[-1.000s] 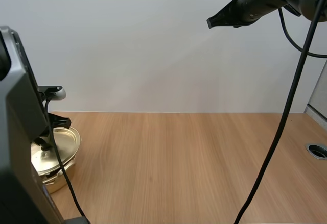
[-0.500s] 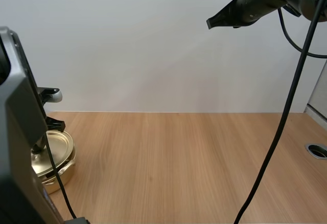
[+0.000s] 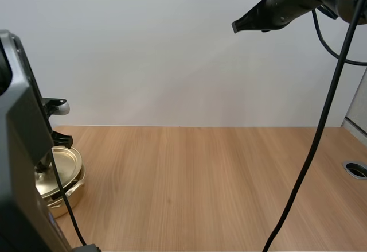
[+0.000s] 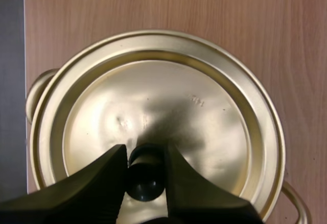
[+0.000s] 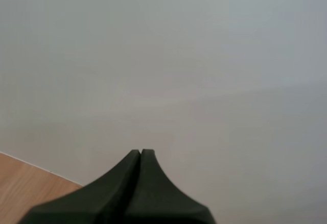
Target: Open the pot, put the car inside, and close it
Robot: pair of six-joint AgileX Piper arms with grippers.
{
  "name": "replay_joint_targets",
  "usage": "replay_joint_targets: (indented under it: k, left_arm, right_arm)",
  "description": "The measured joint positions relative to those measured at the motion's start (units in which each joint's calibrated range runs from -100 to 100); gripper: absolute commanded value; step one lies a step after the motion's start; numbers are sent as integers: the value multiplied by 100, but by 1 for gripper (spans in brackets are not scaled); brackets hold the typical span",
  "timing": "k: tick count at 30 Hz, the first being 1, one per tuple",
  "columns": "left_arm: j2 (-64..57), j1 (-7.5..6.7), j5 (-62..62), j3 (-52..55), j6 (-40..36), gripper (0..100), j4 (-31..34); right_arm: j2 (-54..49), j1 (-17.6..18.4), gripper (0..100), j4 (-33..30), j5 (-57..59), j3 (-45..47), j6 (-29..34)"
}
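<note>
- While the knob is being pinched between the fingers of the left gripper, the lid is being held tilted over the pot. A second ago it was being held tilted too, a little farther to the right.
- Over the last half second nothing is being shifted. Lid and pot are being kept at the left edge of the table, toward the near side.
- The right gripper is being held high at the far right, its fingers pressed together on nothing.
- Closing is being judged nearly done, with the knob yet to be released. Whether the car is lying inside is being hidden by the lid.
</note>
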Motion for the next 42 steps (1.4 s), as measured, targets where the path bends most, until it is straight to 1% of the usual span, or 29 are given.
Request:
replay_joint_targets:
  k: [4, 9, 10, 12, 14, 15, 16, 17, 18, 22, 25, 27, 30, 35, 39, 42]
  left_arm:
    - [136, 0, 17, 29, -17, 0, -27]
    - [232, 0, -285, 253, -14, 0, -70]
    - [232, 0, -374, 268, -14, 3, -70]
    - [232, 0, -445, 299, -14, 13, -70]
    - [232, 0, -500, 322, -14, 30, -70]
    - [232, 0, -633, 353, -14, 58, -70]
    - [232, 0, -778, 353, -14, 76, -70]
    - [252, 0, -807, 363, -14, 90, -70]
    - [247, 0, -778, 367, -23, 100, -181]
    - [247, -8, -724, 367, 22, 100, -265]
    - [222, -58, -731, 352, 47, 100, -308]
    - [154, -65, -800, 258, -45, 100, -442]
    - [-169, -65, -1334, 86, -6, 100, -898]
    - [-1045, -65, -2332, 40, 605, 100, -1754]
    - [-1832, -65, -2417, 40, 1229, 100, -2456]
    - [-2428, -65, -1941, 57, 1664, 100, -2952]
  right_arm:
    - [0, 0, 0, -11, 0, 0, 0]
    - [0, 0, 0, -22, 0, 0, 0]
    - [0, 0, 0, -22, 0, 0, 0]
    - [0, 0, 0, -22, 0, 0, 0]
    - [0, 0, 0, -22, 0, 0, 0]
    - [0, 0, 0, -22, 0, 0, 0]
    - [0, 0, 0, -22, 0, 0, 0]
    - [0, 0, 0, -22, 0, 0, 0]
    - [0, 0, 0, -22, 0, 0, 0]
    - [0, 0, 0, -45, 43, 0, -40]
    - [0, 0, 0, -118, 38, 0, -81]
    - [0, 0, 0, -182, 38, 0, -81]
    - [0, 0, 0, -215, 38, 0, -81]
    - [0, 0, 0, -205, 62, 0, -81]
    - [-25, 0, 0, -205, 58, 186, -105]
    - [-120, 0, 0, -88, -75, 441, -198]
